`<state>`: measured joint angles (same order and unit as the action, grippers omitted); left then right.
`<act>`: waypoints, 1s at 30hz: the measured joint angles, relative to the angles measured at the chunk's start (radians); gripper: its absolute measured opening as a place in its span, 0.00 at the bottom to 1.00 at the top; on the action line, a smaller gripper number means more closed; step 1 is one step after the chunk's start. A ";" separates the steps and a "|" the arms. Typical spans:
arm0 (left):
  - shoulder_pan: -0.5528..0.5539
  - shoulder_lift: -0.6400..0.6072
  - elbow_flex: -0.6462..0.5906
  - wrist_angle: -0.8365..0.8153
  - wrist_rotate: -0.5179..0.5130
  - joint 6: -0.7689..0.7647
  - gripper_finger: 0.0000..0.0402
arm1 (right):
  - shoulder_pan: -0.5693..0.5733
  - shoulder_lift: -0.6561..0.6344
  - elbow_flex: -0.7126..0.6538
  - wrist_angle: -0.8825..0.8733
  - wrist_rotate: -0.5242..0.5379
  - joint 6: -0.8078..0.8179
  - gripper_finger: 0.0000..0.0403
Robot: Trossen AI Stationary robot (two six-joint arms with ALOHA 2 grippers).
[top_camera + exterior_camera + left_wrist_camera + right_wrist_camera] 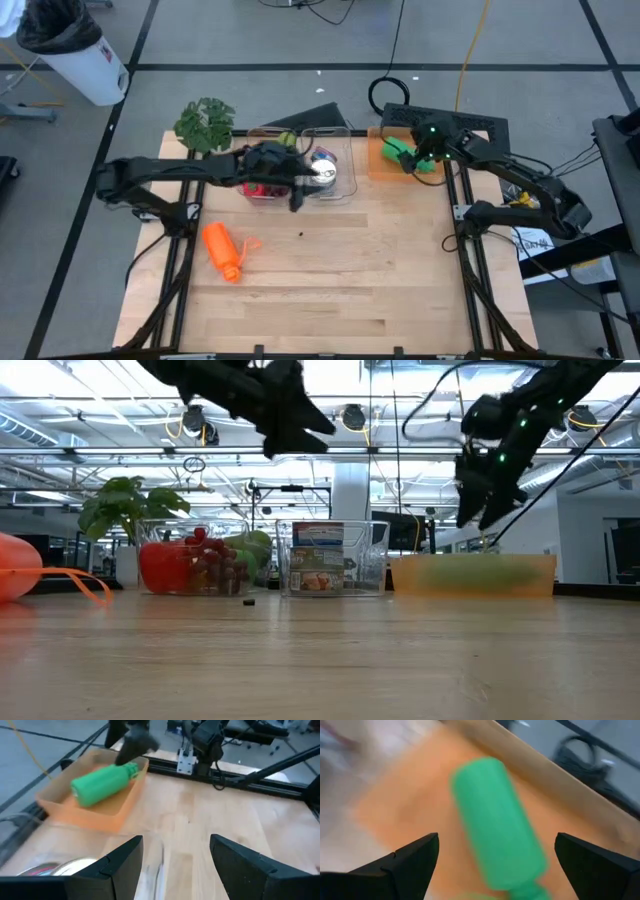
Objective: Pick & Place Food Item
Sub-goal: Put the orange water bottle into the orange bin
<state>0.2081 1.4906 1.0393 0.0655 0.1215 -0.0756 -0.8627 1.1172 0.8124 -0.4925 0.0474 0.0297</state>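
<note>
While the right gripper [497, 857] hangs with fingers spread wide and holding nothing, the green bottle [500, 845] lies on its side directly below it, between the two fingertips but apart from them, resting in the orange tray [112, 815]. The tray sits at the far right corner of the wooden table [330, 270].

Left gripper [176, 865]: fingers spread, nothing pinched, poised above the clear container [335, 170], where a can with a shiny lid [60, 867] shows just beneath it. Beside that container, on the side away from the tray, red fruit [185, 565]. Further out, a leafy green plant [205, 123] and an orange bottle [222, 250] lying toward the table's front left.
</note>
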 joint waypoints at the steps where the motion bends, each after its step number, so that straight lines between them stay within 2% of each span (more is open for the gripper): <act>1: 0.002 -0.024 0.000 -0.040 0.000 0.004 0.61 | 0.002 -0.019 0.000 0.010 -0.046 0.007 0.94; 5: -0.016 -0.167 0.001 -0.379 -0.002 -0.008 0.61 | 0.034 -0.107 0.000 0.066 -0.222 0.060 0.93; 8: -0.059 -0.261 0.001 -0.732 0.002 -0.174 0.61 | 0.082 -0.169 0.000 0.135 -0.312 0.106 0.93; 10: -0.103 -0.316 0.001 -0.953 -0.011 -0.339 0.61 | 0.128 -0.202 0.000 0.167 -0.352 0.123 0.93; 12: -0.179 -0.362 -0.002 -1.176 -0.070 -0.547 0.61 | 0.184 -0.226 0.000 0.196 -0.370 0.124 0.92; 17: -0.458 -0.431 -0.021 -1.512 -0.104 -1.202 0.61 | 0.355 -0.240 0.000 0.275 -0.366 0.141 0.92; 20: -0.638 -0.431 -0.048 -1.608 -0.148 -1.580 0.61 | 0.465 -0.236 0.000 0.319 -0.365 0.128 0.92; 22: -0.729 -0.424 -0.083 -1.598 -0.180 -1.746 0.61 | 0.528 -0.232 0.000 0.350 -0.364 0.114 0.92; 26: -0.801 -0.381 -0.174 -1.552 -0.214 -1.899 0.61 | 0.622 -0.233 0.000 0.409 -0.362 0.084 0.91; 30: -0.818 -0.336 -0.248 -1.450 -0.194 -1.989 0.61 | 0.678 -0.238 -0.001 0.447 -0.363 0.059 0.91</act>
<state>-0.6097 1.1547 0.7910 -1.3847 -0.0729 -2.0648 -0.1848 0.8789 0.8116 -0.0451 -0.3157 0.0887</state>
